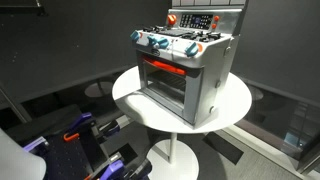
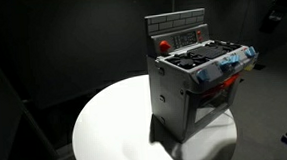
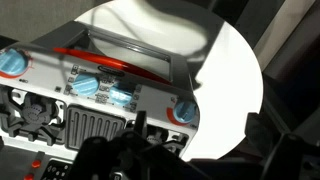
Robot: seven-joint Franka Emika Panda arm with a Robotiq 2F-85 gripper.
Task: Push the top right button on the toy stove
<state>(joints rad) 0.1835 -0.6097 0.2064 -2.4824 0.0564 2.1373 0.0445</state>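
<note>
The silver-grey toy stove (image 1: 185,70) stands on a round white table (image 1: 235,105) and shows in both exterior views (image 2: 199,82). It has an oven window with a red handle, blue-and-white knobs, black burners and an upright back control panel (image 1: 195,20) with small buttons and a red round one (image 2: 163,46). In the wrist view the stove (image 3: 100,90) lies right below the camera, knobs and burners seen from above. My gripper (image 3: 130,160) is a dark mass at the bottom edge, over the burners; its jaws show, spread apart. The gripper does not show in the exterior views.
The table (image 2: 107,132) has a bare white top in front of and beside the stove (image 3: 230,90). Black and purple equipment (image 1: 80,140) sits low beside the table's white pedestal (image 1: 175,155). Dark walls and floor surround it.
</note>
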